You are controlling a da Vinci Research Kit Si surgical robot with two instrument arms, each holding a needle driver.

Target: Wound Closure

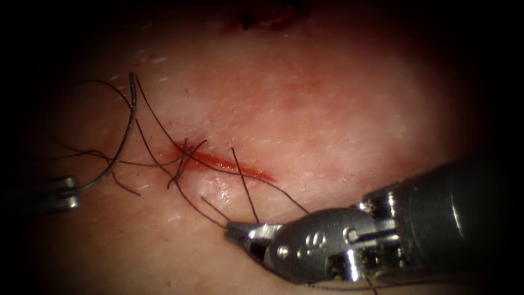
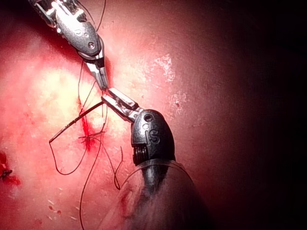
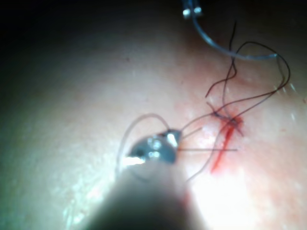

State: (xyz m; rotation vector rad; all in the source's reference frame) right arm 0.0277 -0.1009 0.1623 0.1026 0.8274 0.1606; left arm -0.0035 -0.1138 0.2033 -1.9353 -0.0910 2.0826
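left tool (image 1: 68, 194) at far left of the endoscope view, jaws closed on needle (image 1: 124, 136) at its tip end; needle clear of tissue (image 1: 327, 109), arcing up, tail pointing up, left of the cut (image 1: 229, 163). thread (image 1: 158, 123) loose across the cut's left end. right tool (image 1: 240, 232) below the cut, clamped on thread; left tool nearer needle.
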